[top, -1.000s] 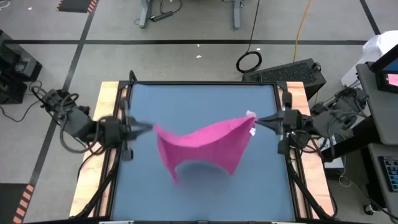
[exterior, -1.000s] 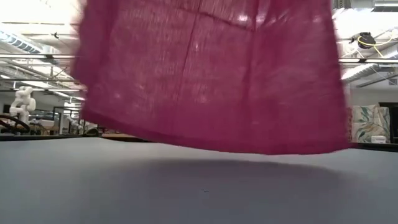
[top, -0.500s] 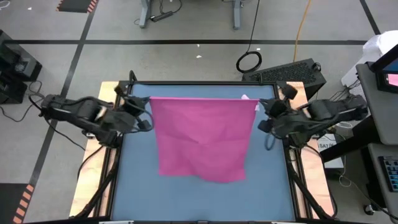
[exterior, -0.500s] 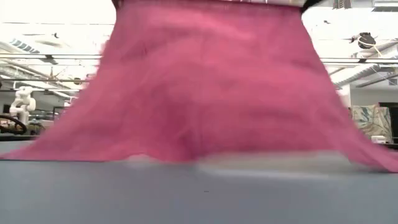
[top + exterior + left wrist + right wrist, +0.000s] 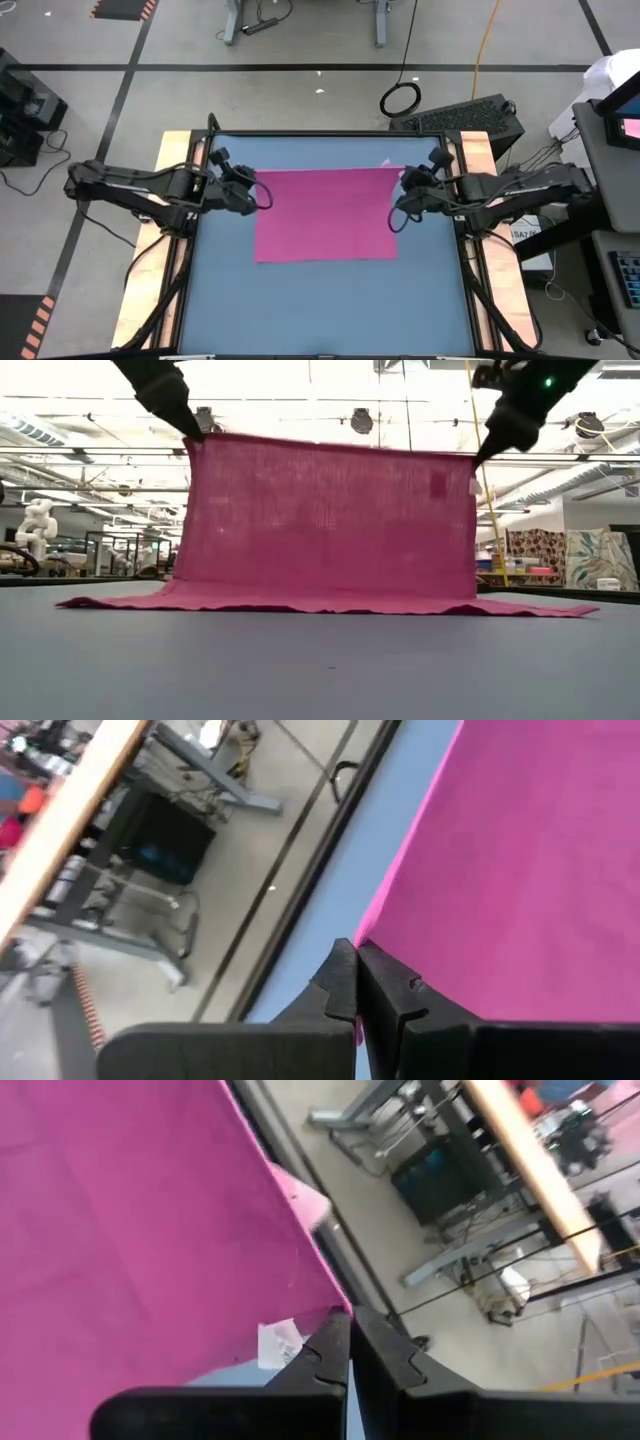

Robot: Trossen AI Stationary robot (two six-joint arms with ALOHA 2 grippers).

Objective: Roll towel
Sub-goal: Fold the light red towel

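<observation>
Two-arm hold of the towel [image 5: 325, 215] over the blue table [image 5: 325, 300]. The left tool [image 5: 257, 196] has its fingers [image 5: 345, 982] pressed together on one upper corner of the towel; the right tool [image 5: 397, 206] has its fingers [image 5: 340, 1348] pressed together on the opposite upper corner, just beside the small white tag [image 5: 278, 1343]. In the low view the towel's top edge runs taut and nearly level from one tool [image 5: 192, 434] to the other tool [image 5: 478, 458], well above the table, and the cloth hangs down between them as a flat sheet. Its lower part lies on the table [image 5: 320, 660] below the tools and spreads outward past both of them in a thin flat strip. In the high view the towel fills the span between the two tools, with the arms reaching in from the table's left and right sides. Bare table lies in front of the towel.
</observation>
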